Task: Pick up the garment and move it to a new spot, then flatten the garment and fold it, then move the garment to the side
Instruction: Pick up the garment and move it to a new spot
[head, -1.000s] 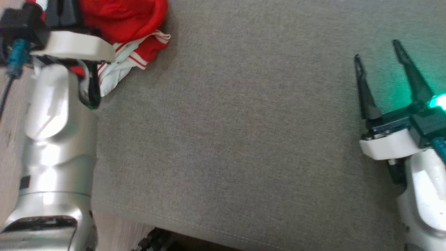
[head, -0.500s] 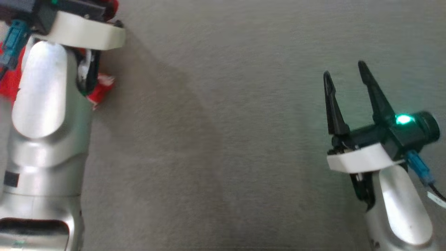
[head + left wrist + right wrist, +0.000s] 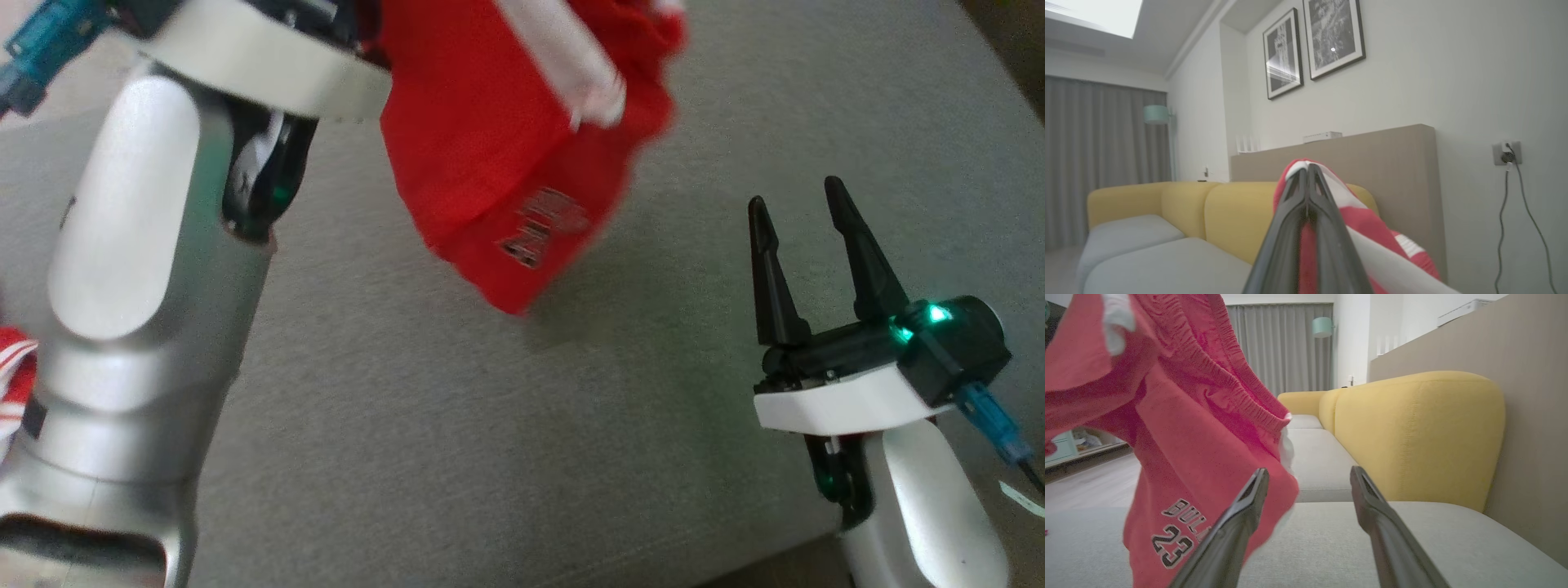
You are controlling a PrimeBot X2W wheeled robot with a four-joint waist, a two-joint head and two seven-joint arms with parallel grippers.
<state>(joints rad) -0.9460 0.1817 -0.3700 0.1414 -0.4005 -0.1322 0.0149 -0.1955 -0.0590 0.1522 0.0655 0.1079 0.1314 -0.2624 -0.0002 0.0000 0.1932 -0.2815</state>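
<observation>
Room: we are looking at a living room with a long sofa whose grey fabric seat runs beneath both arms, with plump yellow back cushions behind it.
Garment: we see a pair of red shorts with white stripes and an elastic waistband, hanging bunched in the air over the seat, upper middle in the head view. A number 23 is printed near the lower hem. We cannot tell whether the lowest corner brushes the fabric.
Left pincer: its dark fingers are pressed together on a red and white fold of the shorts, holding them up.
Right pincer: its fingers stand wide apart with nothing between them, low over the seat at the lower right and just beside the hanging cloth.
Background: we make out two black-framed pictures on the pale wall, a grey curtain and a wall socket with a cable.
</observation>
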